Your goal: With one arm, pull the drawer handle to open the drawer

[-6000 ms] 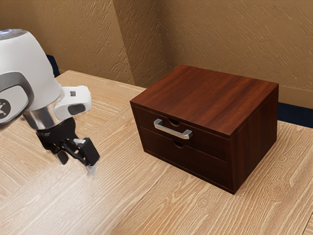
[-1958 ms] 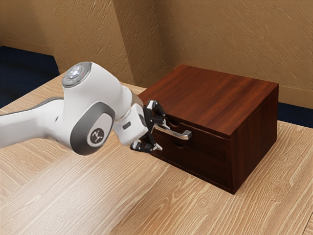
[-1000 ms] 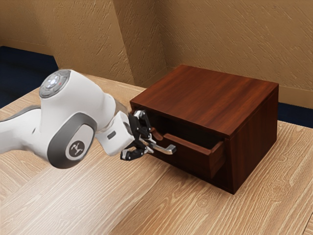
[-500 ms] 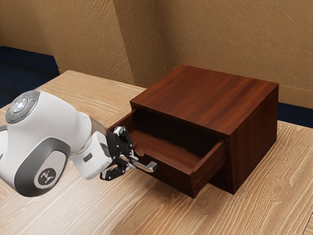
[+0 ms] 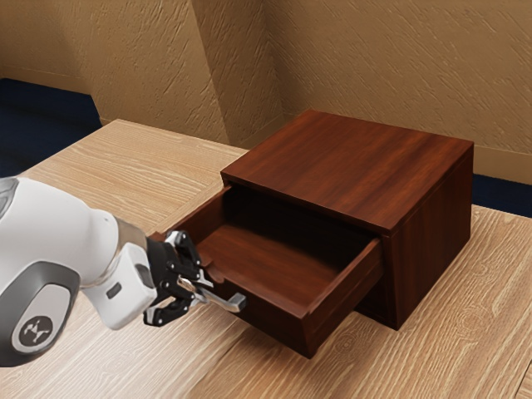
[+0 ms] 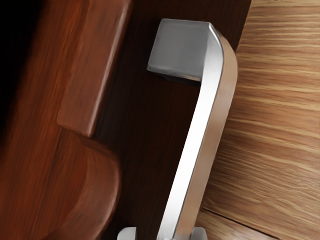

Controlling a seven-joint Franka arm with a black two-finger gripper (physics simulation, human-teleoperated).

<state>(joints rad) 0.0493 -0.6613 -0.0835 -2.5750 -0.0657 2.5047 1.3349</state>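
Pinching the handle [image 5: 221, 299], the fingers [image 5: 188, 264] could haul the wide-open drawer [image 5: 270, 259] out of its cabinet [image 5: 357, 166], toward the near left.

White, grey-jointed arm [image 5: 58, 249]; black hand [image 5: 193, 288]

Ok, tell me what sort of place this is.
Likely a simulated indoor room set up for a tabletop test: a light wooden table, textured tan walls, and a dark wood cabinet whose drawer the gripper holds by its handle.

Home-like rm: plaster walls [image 5: 374, 58], wood table [image 5: 125, 166]
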